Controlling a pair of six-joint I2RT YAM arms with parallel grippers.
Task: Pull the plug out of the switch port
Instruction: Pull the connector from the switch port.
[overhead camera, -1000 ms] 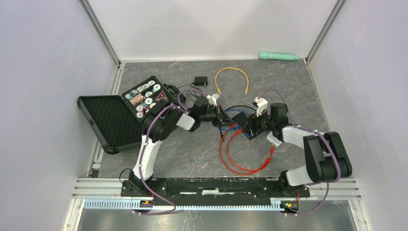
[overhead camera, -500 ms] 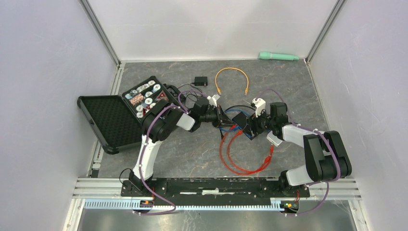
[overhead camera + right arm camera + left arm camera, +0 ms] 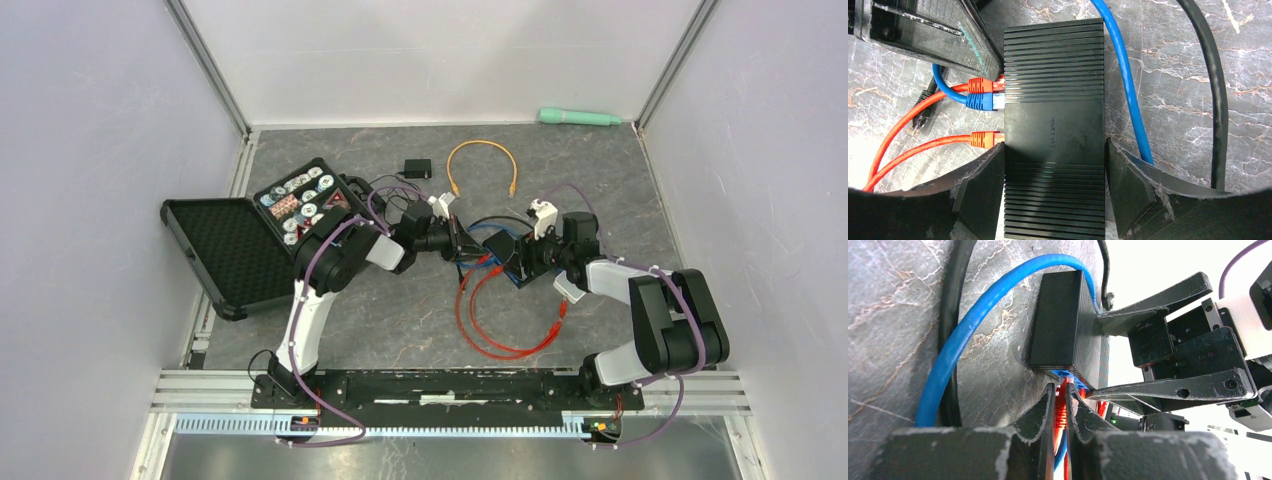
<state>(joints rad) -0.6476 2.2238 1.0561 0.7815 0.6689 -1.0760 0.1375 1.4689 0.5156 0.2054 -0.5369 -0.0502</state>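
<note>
A: What lay on the grey stone table [image 3: 400, 310]?

B: A black switch [image 3: 1054, 130], near the middle. 3 plugs sat in its side: 2 orange, 1 blue.

A: What did the arms do?

B: The right gripper [image 3: 1054, 167] squeezed the switch by its 2 sides. The left gripper [image 3: 1059, 388] was pinched tight on the orange plug [image 3: 982, 84] right beside the blue plug [image 3: 982, 101]. That plug was still in its port.

Probably a robotics lab cell: white panel walls [image 3: 440, 60], aluminium frame posts [image 3: 205, 65], grey tabletop [image 3: 400, 310].
</note>
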